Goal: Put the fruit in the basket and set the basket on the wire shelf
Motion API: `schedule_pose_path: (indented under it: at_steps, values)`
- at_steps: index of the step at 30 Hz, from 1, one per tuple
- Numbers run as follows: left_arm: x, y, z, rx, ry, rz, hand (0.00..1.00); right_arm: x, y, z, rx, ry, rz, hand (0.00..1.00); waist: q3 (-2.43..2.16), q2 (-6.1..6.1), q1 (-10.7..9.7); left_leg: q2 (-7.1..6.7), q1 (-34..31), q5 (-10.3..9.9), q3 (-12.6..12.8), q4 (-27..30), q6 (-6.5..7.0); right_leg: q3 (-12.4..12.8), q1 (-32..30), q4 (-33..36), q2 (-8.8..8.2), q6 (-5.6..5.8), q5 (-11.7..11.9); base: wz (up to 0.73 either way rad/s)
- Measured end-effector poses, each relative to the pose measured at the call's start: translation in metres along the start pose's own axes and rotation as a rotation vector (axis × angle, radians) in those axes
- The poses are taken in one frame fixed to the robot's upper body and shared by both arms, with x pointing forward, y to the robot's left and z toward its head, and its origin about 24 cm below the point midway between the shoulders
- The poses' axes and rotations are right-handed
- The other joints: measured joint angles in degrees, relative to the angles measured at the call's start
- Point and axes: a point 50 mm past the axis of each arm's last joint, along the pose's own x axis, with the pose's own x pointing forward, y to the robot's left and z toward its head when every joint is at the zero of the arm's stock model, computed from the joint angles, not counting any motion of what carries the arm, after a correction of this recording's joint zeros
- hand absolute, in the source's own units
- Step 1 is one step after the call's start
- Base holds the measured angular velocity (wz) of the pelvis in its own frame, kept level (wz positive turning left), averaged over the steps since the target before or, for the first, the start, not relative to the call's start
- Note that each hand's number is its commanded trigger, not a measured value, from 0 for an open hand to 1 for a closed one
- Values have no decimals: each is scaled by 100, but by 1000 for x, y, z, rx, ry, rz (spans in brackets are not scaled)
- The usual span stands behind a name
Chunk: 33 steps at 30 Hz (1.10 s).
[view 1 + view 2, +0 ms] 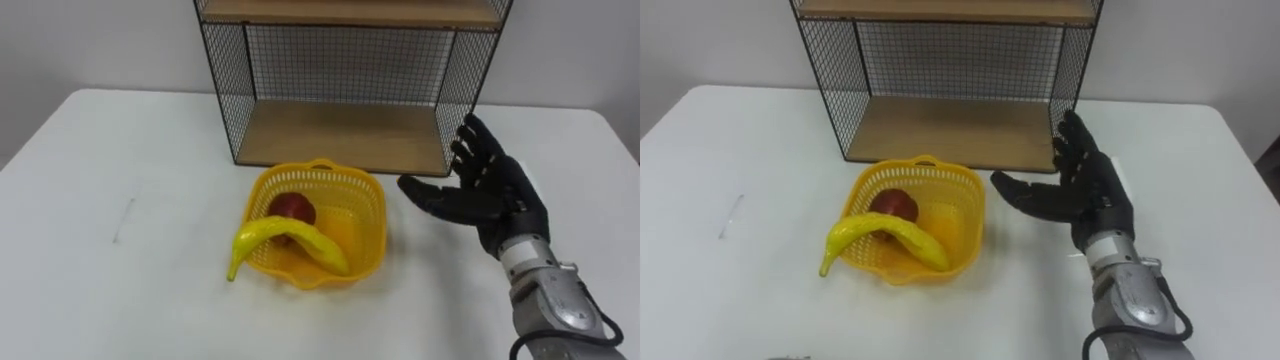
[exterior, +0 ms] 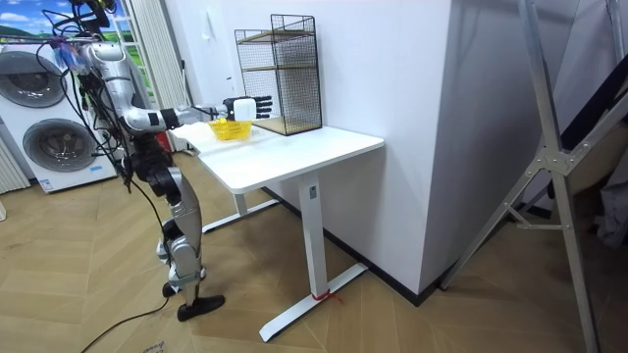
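Observation:
A yellow plastic basket sits on the white table just in front of the wire shelf. Inside it lie a red apple and a yellow banana, whose stem end hangs over the basket's left rim. My right hand is open to the right of the basket, fingers straight, thumb stretched toward it, a short gap between them. In the room view I stand at the table's end with that hand held out beside the basket.
The shelf has a wooden bottom board at table level and a second board above it, with black mesh sides. A faint pencil-like mark lies on the table at the left. Washing machines stand behind me.

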Motion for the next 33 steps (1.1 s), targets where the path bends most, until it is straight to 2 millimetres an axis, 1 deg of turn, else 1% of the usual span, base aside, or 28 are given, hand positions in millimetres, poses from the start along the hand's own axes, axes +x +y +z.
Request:
schedule_pose_path:
  at_steps: [1,2,3,4,5,6,7,9,10,12,13,15,17,19,20,21,22,24,26,28,30,31,33]
  values:
    - [-3,-3,13,-42,-53,23,0,-2,-3,-2,15,8,-23,0,0,2,31,11,2,2,0,-1,3,0,-4,6,-11,2,-1,0]
    - [-5,-3,20,-63,-78,35,0,-2,-4,-2,27,10,-32,0,-1,5,37,25,2,3,0,-2,5,-2,-9,11,-18,5,-3,-4]
    - [-9,-6,34,-109,-134,49,0,-3,-5,-2,49,12,-42,0,-2,1,61,23,1,3,17,-5,6,-6,-49,19,-30,6,-3,-4]
    - [-12,-6,41,-137,-162,53,0,-3,-5,-3,61,13,-43,0,-7,-11,67,23,-1,3,18,-5,6,-12,-62,20,-32,6,-3,-4]
    - [-16,-5,54,-176,-219,71,0,-5,-7,-3,79,13,-48,0,-8,-21,111,23,2,3,18,-2,6,-16,-59,18,-30,6,-3,0]
    - [-23,-8,69,-213,-288,71,0,-8,-9,-2,83,11,-54,0,-14,-31,156,21,17,3,15,-9,6,-11,-42,7,-23,6,-4,0]
    - [-27,-9,75,-228,-320,75,0,-10,-9,-2,93,10,-55,0,-15,-31,185,20,31,3,14,-13,6,-4,-29,5,-16,7,-4,0]
    - [-42,-12,98,-304,-417,73,0,-15,-10,-7,123,15,-59,0,-19,-42,187,15,36,3,-21,10,6,-19,-10,-3,-21,9,-5,6]
    - [-45,-13,103,-318,-441,68,0,-16,-10,-8,124,20,-58,0,-20,-44,187,12,33,3,-33,12,6,-29,-13,-2,-25,10,-6,9]
    - [-58,-14,119,-391,-509,46,0,-22,-13,-14,126,44,-61,0,-28,-55,188,9,38,3,-52,13,7,-69,-2,-3,-28,14,-8,2]
    - [-62,-14,123,-409,-524,40,0,-23,-13,-15,128,47,-63,0,-27,-53,190,8,39,3,-53,15,7,-70,2,-3,-28,14,-8,0]
    - [-75,-15,136,-475,-576,11,0,-24,-14,-16,129,51,-64,0,-24,-50,163,8,39,2,-53,38,7,-75,10,2,-28,13,-8,0]
    - [-85,-16,145,-507,-623,-20,0,-24,-13,-15,127,50,-54,0,-22,-50,150,-10,39,2,-53,18,8,-70,1,17,-30,13,-8,0]
    - [-92,-18,151,-499,-695,-37,0,-24,-13,-16,127,50,-37,0,-8,-50,126,-30,42,2,-58,12,8,-70,28,6,-23,13,-8,3]
    - [-99,-22,154,-496,-732,-68,0,-24,-13,-18,129,49,-27,0,1,-60,101,-35,38,2,-86,25,8,-98,62,5,-29,13,-8,8]
    - [-107,-28,156,-488,-764,-116,0,-24,-12,-20,132,52,-14,0,16,-57,108,-37,38,1,-91,38,9,-109,54,2,-31,13,-8,7]
    - [-110,-31,157,-487,-773,-143,0,-24,-12,-22,133,55,-6,0,20,-55,112,-38,37,1,-91,40,9,-108,57,3,-31,13,-8,6]
    - [-122,-42,160,-481,-807,-250,0,-25,-12,-26,126,67,21,0,53,-52,31,-53,9,3,-138,54,11,-140,78,-1,-44,15,-9,9]
    - [-130,-50,160,-469,-827,-331,0,-25,-10,-26,130,57,30,0,73,-51,-28,-54,1,6,-124,51,15,-133,78,-11,-44,15,-9,3]
    - [-139,-60,158,-443,-845,-427,0,-26,-7,-28,146,44,44,0,72,-61,-47,-46,-8,6,-74,41,15,-104,44,-14,-33,16,-10,-9]
    - [-153,-74,153,-391,-867,-575,0,-27,-5,-34,111,55,69,0,58,-116,-68,-47,-18,7,-58,34,18,-49,-11,-4,-31,18,-11,-11]
    - [-156,-78,151,-377,-871,-611,0,-27,-4,-35,103,60,76,0,65,-119,-71,-48,-18,10,-46,33,21,-42,-21,0,-32,19,-12,-11]
    - [-168,-90,143,-322,-868,-750,0,-27,2,-37,55,71,113,0,72,-138,-167,-53,-16,13,-26,43,26,-38,-31,4,-35,22,-12,-7]
